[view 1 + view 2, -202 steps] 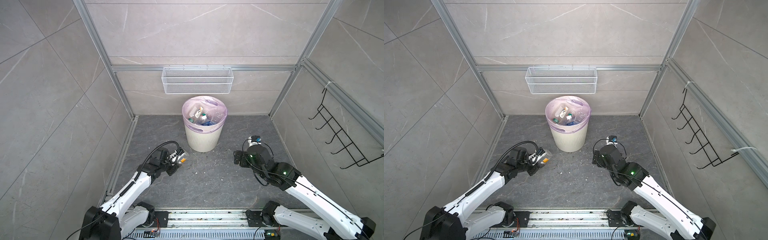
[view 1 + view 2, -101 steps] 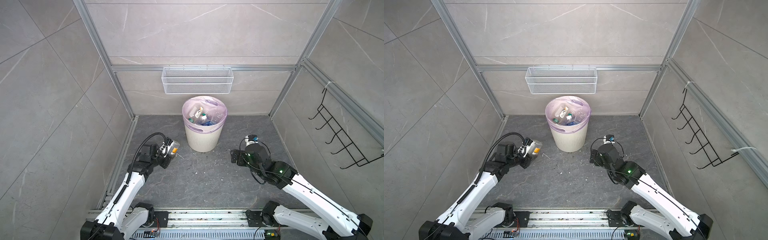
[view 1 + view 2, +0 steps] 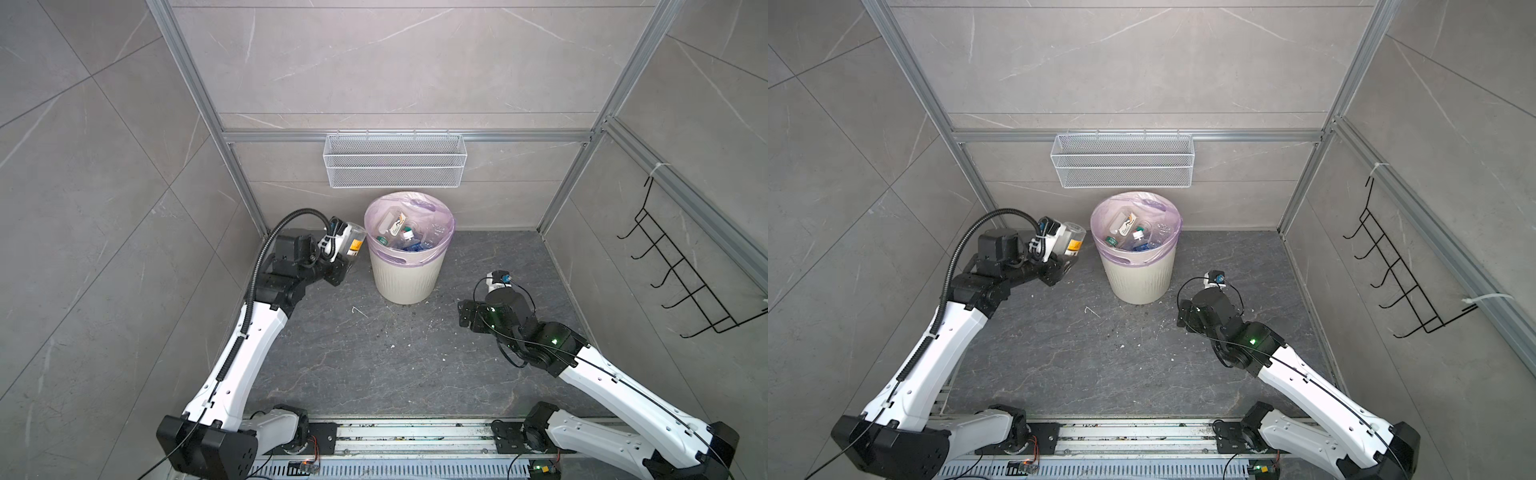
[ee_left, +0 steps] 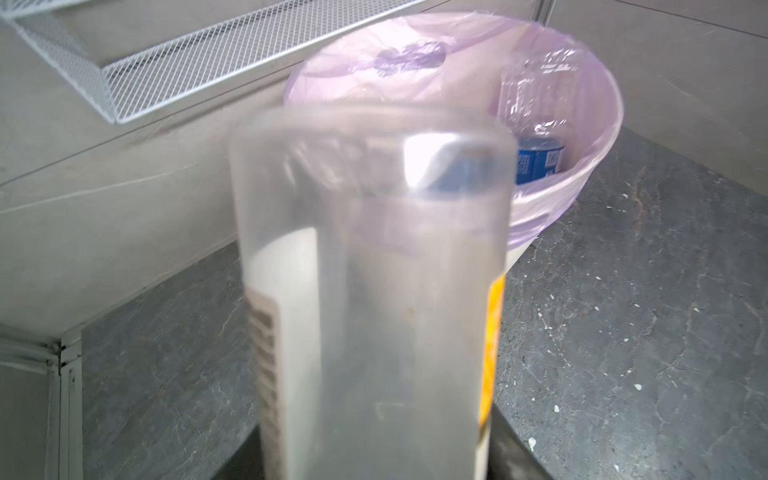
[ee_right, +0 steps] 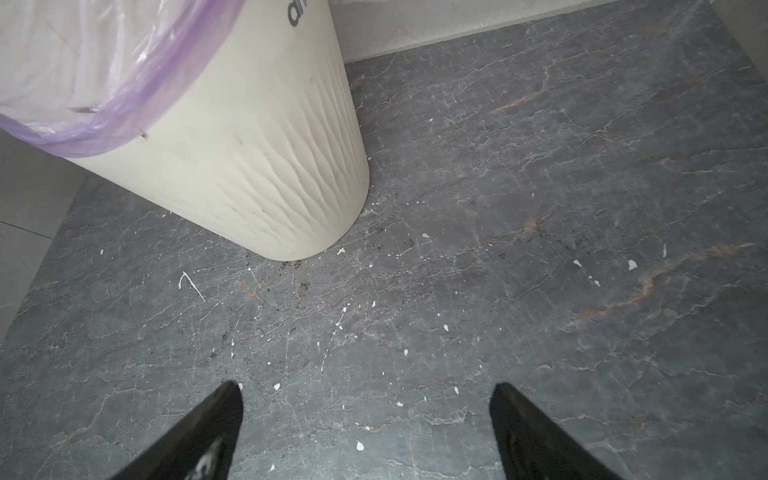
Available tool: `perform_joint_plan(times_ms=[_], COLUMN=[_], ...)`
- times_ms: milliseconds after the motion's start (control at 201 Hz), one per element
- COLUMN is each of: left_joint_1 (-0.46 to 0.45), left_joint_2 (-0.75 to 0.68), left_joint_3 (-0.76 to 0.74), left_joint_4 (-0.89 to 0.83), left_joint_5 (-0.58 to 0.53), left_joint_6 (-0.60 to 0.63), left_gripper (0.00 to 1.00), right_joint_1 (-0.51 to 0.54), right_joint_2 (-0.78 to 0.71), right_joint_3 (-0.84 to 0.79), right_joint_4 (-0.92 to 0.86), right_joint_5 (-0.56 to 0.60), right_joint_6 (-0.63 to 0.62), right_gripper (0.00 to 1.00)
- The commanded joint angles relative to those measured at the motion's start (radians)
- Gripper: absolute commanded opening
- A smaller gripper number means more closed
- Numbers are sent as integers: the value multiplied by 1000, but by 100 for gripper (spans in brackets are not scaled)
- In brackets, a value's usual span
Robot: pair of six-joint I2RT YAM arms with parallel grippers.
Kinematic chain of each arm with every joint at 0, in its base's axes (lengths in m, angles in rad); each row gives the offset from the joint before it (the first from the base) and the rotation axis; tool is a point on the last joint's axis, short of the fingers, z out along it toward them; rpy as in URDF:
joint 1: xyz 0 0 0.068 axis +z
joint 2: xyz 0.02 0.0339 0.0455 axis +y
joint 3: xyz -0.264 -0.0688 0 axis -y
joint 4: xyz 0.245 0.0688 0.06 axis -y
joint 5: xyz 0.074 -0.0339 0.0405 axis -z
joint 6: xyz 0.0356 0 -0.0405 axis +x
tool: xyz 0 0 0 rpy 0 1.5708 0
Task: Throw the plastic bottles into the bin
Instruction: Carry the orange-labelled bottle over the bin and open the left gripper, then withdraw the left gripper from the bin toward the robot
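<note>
**A:** Start with the top views. Where is the bottle?

**B:** In both top views the left gripper (image 3: 344,259) is clamped on a clear bottle (image 3: 353,245) with a white and yellow label. The bottle is raised off the floor (image 3: 374,353), just beside the left side of the bin's rim and outside the opening. I can't tell whether it touches the rim.

**A:** And the bin itself?

**B:** The bin (image 3: 405,284) stands upright near the back wall, below the wire basket (image 3: 395,160). It is lined with a lilac bag (image 3: 448,232). Several other bottles (image 3: 401,237) lie inside it.

**A:** The right arm?

**B:** The right gripper (image 3: 465,318) hangs low over the floor to the right of the bin, apart from it. From up here its jaws are hidden under the wrist.

**A:** What about the left wrist view?

**B:** The clear bottle (image 4: 374,291) fills the middle, blurred, with its far end toward the bin (image 4: 590,166). Past it, inside the bag, I see a blue-labelled bottle (image 4: 538,160) and a crumpled bottle (image 4: 536,91). The wire basket (image 4: 208,54) is on the wall behind. The fingers holding it show dark on both sides of the bottle at the bottom edge.

**A:** And the right wrist view?

**B:** Two black fingers (image 5: 199,432) stand wide apart with only speckled floor (image 5: 498,208) between them. So the right gripper (image 5: 368,388) is spread and holds nothing. The bin's ribbed cream wall (image 5: 257,166) stands near, beyond the fingertips, with the bag (image 5: 104,83) folded over its rim.
</note>
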Motion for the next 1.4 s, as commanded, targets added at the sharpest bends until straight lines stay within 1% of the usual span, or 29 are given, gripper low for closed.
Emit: perform_joint_plan(times_ms=[0,70,120,159,179,199,219,244,269,284,314,364,463,523,672,792,906,1026,1185,1330,1394], left_joint_1=[-46,-75,-92,-105,-110,-115,-119,-124,-127,-128,-128,-126,-123,-110,-83,-20,55,146,221,289,334], left_joint_2=[98,203,304,399,448,495,538,582,613,623,639,636,590,550,419,318,211,91,-54,-130,-145], left_joint_3=[190,337,450,574,641,706,764,826,869,880,902,894,838,791,615,484,322,133,-126,-337,-422], left_joint_4=[-40,-63,-99,-158,-195,-231,-260,-290,-302,-303,-295,-255,-190,-156,-51,-1,47,101,166,234,271], left_joint_5=[-1,6,13,38,50,55,59,56,44,35,29,15,-16,-16,-61,-71,-84,-66,-91,-102,-71], left_joint_6=[-37,-41,-42,-45,-47,-49,-52,-55,-57,-59,-64,-67,-68,-84,-122,-185,-215,-262,-293,-302,-304], left_gripper=[31,31,32,36,39,45,55,71,86,93,99,100,100,100,100,100,100,100,100,100,100], right_joint_1=[1,1,2,1,1,1,1,1,1,2,1,1,1,1,0,-22,-76,-152,-268,-364,-411], right_joint_2=[-10,-24,-33,-42,-47,-52,-56,-62,-69,-73,-82,-95,-105,-98,-67,-11,33,76,136,194,202], right_joint_3=[-6,-12,-18,-24,-26,-30,-32,-34,-37,-37,-38,-38,-27,-7,48,110,149,190,223,207,182], right_joint_4=[6,2,-1,-4,-6,-9,-12,-17,-25,-29,-36,-49,-73,-90,-113,-134,-123,-124,-119,-98,-73], right_joint_5=[-1,-2,-2,0,1,3,5,8,13,16,23,30,46,59,107,137,96,41,-45,-90,-111], right_joint_6=[9,20,29,39,42,47,52,57,62,65,67,69,57,41,-19,-82,-140,-179,-218,-245,-256], right_gripper=[95,95,95,95,95,95,95,96,96,97,98,99,99,99,99,99,99,99,99,100,100])
